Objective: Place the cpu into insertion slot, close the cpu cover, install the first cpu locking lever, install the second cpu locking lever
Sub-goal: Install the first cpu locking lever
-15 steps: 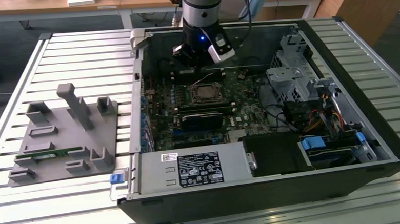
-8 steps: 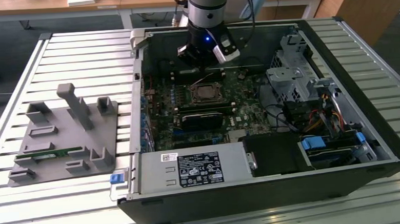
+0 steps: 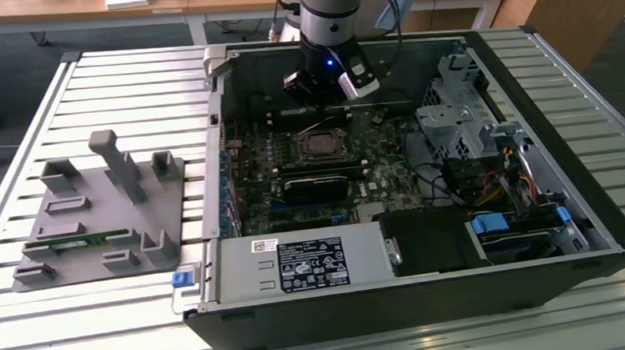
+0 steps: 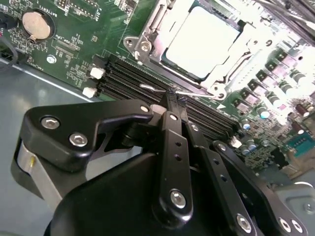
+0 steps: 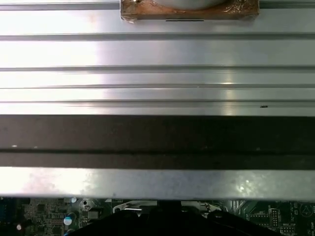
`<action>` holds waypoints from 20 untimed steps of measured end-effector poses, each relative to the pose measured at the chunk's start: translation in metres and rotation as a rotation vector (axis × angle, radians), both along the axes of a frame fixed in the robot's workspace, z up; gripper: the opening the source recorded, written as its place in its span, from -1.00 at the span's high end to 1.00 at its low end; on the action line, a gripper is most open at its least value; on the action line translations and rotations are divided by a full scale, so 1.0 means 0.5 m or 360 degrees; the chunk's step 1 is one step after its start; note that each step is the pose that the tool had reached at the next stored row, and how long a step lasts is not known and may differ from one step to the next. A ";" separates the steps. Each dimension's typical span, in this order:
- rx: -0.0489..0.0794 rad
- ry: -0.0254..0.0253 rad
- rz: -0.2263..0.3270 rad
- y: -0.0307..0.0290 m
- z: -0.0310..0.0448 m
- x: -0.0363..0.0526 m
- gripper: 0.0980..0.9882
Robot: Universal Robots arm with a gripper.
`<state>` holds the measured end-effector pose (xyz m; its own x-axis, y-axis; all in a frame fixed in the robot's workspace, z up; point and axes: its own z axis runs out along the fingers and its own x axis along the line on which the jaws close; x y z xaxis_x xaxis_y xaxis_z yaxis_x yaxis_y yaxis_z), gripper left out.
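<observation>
The cpu [image 4: 199,42] lies flat in the insertion slot [image 3: 320,145] on the green board inside the open computer case. The cpu cover [image 4: 158,23], a silver frame, lies down around the chip's metal top. A thin wire locking lever [image 4: 150,87] slants up from the socket's corner beside the black memory slots. My gripper [image 4: 172,93] is shut, and its narrow black tip rests at this wire lever. In the exterior view, the gripper [image 3: 325,104] hangs just behind the socket, near the case's back wall.
Black memory slots [image 4: 128,76] and a coin battery [image 4: 35,24] lie close to the gripper. A power supply [image 3: 301,264] and drive cage [image 3: 465,123] crowd the case. The case wall [image 5: 157,137] rises nearby. A grey fixture [image 3: 100,210] sits on the slatted table [image 3: 126,88] at the exterior view's left.
</observation>
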<state>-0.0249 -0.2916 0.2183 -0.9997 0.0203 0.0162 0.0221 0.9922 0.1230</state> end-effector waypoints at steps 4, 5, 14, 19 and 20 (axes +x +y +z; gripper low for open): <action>0.0000 0.00000 0.0000 0.000 -0.006 0.005 0.98; 0.0000 -0.00001 0.0000 0.000 -0.007 0.007 0.98; -0.0001 0.00000 0.0000 0.000 -0.013 0.023 0.98; -0.0002 0.00002 0.0000 0.000 -0.022 0.027 0.98; -0.0001 0.00001 -0.0001 0.000 -0.024 0.027 0.98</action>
